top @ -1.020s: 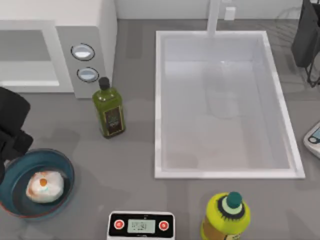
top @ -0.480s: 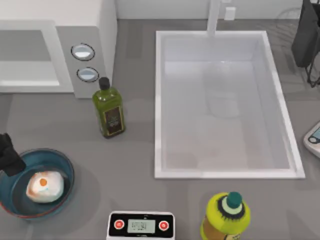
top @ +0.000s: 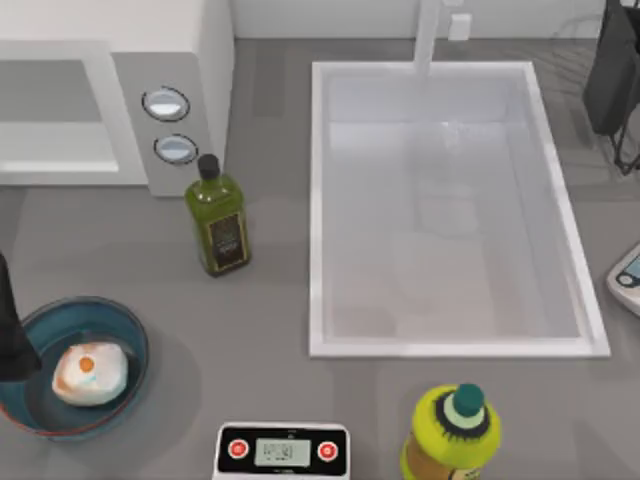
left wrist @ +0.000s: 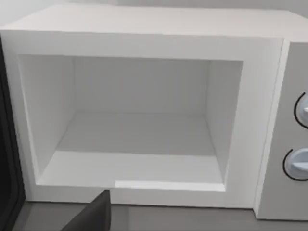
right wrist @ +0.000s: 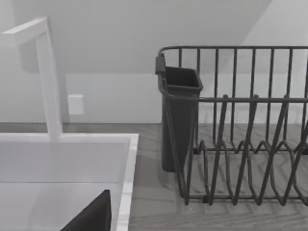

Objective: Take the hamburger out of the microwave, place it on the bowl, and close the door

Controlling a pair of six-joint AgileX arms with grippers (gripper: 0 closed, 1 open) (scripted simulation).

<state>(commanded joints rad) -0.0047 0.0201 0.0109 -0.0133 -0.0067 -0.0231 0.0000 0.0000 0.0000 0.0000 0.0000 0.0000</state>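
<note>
hamburger [top: 89, 372] in bowl [top: 125, 327] — microwave [left wrist: 144, 38] cavity bare

Rendered kitchen counter. Microwave [top: 110, 100], sink [top: 450, 345] with faucet [top: 428, 35]. Dish rack [right wrist: 240, 125], olive oil bottle [top: 217, 218], scale [top: 283, 452].

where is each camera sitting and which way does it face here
Top view: above the table looking down at the microwave, sink and the hamburger in the bowl; the left arm shows at the left edge.
Left wrist view: faces the open microwave cavity; a dark finger shows.
Right wrist view: faces a dish rack and faucet; a dark finger shows.
Shared: top and left wrist views both show the microwave knobs.
</note>
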